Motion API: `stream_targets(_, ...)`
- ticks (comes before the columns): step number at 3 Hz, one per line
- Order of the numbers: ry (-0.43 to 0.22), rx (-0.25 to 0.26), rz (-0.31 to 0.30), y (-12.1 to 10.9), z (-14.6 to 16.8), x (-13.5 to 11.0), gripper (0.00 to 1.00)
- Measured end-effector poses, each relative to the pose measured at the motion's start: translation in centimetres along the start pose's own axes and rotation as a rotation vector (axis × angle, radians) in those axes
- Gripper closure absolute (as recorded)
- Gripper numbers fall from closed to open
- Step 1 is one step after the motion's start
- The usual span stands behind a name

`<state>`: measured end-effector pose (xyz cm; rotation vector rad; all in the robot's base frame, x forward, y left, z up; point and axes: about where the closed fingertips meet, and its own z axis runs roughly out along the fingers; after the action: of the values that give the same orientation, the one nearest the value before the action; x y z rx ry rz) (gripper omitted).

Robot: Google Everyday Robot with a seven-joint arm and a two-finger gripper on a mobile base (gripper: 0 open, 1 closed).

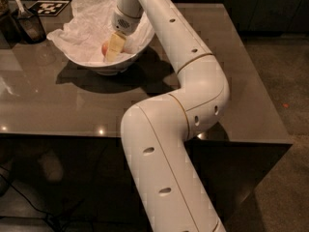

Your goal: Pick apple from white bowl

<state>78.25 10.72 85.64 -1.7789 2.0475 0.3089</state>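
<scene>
The white bowl [126,62] stands on the grey table at the back left, lined with crumpled white tissue paper [84,28]. The apple [104,48] shows as a small reddish patch inside the bowl, mostly hidden behind a finger. My gripper [112,51] reaches down into the bowl from the right, right at the apple. One cream-coloured finger [116,46] is in front of the apple.
A small dark cup with a utensil [29,25] stands at the back left, next to a black-and-white marker tag [48,7]. My white arm [183,105] crosses the table's middle and right. The table's front edge [63,135] runs low in view.
</scene>
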Motion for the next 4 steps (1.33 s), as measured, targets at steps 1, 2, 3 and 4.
stream_targets(1,0.014,-0.004,0.008,-0.11,0.57,0.49,0.00)
stream_targets(2,0.014,-0.004,0.008,-0.11,0.57,0.49,0.19)
stream_targets(3,0.014,-0.004,0.008,-0.11,0.57,0.49,0.43)
stream_targets(4,0.014,-0.004,0.008,-0.11,0.57,0.49,0.66)
